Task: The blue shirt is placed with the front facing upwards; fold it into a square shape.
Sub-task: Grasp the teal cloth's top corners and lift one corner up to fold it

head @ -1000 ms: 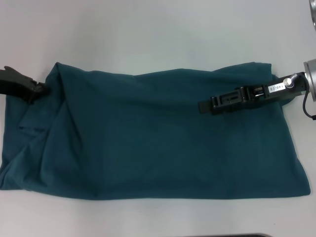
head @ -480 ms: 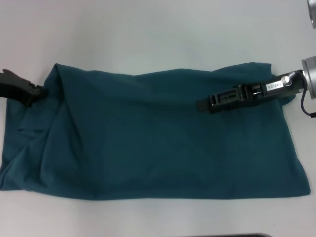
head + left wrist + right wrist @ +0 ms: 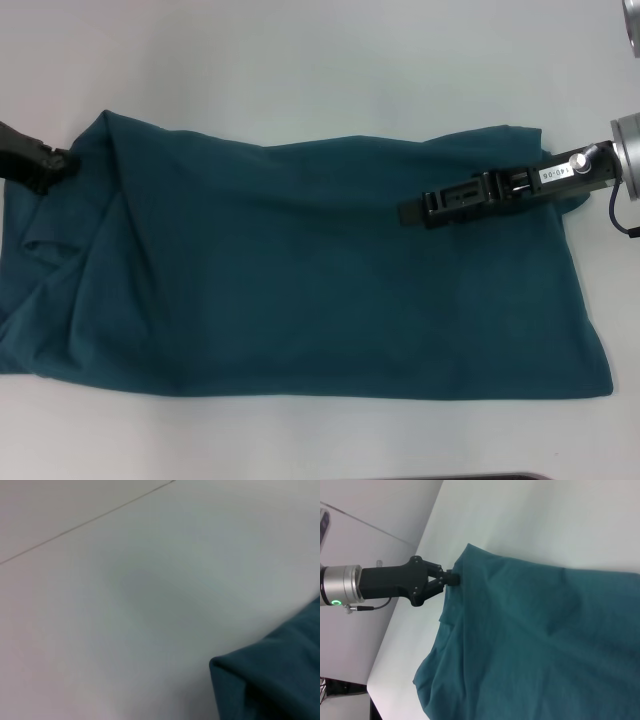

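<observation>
The blue shirt lies as a long, plain teal band across the white table; no letters or collar show. At the far left, my left gripper is shut on the shirt's far-left corner. The right wrist view shows the same pinch, with the left gripper holding a raised point of the shirt. My right gripper lies low over the right part of the shirt, pointing left and looking shut. A folded shirt corner shows in the left wrist view.
Bare white table surrounds the shirt on the far and near sides. The shirt's left end runs off the head view's left edge. A thin seam line crosses the table in the left wrist view.
My left gripper has moved left and slightly farther back, dragging the shirt's corner with it. The shirt's left end and its near-right corner slid left. The right gripper stayed put.
</observation>
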`<state>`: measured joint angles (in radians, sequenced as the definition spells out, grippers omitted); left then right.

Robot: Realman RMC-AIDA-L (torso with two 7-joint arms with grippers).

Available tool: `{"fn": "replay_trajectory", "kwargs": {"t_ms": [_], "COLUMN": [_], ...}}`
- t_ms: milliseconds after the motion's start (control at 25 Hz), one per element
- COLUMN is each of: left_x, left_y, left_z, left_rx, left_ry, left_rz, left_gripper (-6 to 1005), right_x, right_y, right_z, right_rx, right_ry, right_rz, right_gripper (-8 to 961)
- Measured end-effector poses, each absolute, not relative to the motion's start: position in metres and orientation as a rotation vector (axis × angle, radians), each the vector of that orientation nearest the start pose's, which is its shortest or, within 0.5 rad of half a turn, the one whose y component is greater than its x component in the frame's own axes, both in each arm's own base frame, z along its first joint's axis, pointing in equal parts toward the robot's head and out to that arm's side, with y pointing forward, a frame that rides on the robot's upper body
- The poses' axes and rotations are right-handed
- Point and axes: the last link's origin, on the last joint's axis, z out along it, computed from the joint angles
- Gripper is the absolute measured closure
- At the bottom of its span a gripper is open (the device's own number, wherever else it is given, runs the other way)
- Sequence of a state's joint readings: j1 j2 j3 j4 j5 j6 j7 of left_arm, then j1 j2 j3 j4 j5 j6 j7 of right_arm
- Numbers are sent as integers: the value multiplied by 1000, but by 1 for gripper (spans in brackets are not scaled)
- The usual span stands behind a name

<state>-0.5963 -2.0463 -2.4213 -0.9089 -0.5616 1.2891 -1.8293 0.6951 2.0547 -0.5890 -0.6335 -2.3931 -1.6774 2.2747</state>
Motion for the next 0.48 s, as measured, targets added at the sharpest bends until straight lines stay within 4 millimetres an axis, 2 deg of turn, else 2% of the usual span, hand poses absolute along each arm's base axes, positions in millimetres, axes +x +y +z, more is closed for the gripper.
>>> {"fn": "replay_trajectory", "kwargs": {"t_ms": [480], "left_x": [-315], "left_y": [375], "left_z": [51], "left_rx": [-2446], "left_ry": [-869], "left_rz": [187], "left_gripper": [971], "right_x": [250], "right_y": [337], "right_z": [-6], "right_rx": [-2602], "right_ry": [1826], "right_rz": [362], "right_gripper": [243]}}
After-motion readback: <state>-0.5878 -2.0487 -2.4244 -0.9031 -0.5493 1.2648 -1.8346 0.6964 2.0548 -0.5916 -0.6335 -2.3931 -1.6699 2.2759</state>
